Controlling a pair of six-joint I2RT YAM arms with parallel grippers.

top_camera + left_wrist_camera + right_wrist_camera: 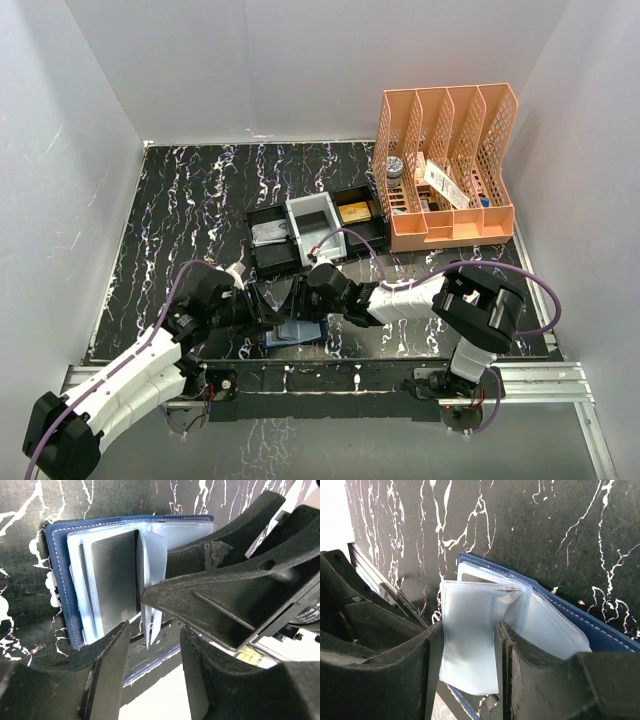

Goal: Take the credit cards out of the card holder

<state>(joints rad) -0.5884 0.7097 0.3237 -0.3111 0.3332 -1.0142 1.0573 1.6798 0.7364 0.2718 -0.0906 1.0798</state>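
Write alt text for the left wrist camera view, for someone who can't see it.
An open navy card holder lies on the black marbled table, a grey card showing in its clear plastic sleeves. The right gripper reaches in from the frame's right with a sleeve between its fingers; the left gripper straddles the sleeves' lower edge.

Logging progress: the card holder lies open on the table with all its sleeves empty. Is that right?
Not empty: one sleeve holds a grey credit card, as the left wrist view shows. The card holder does lie open on the table.
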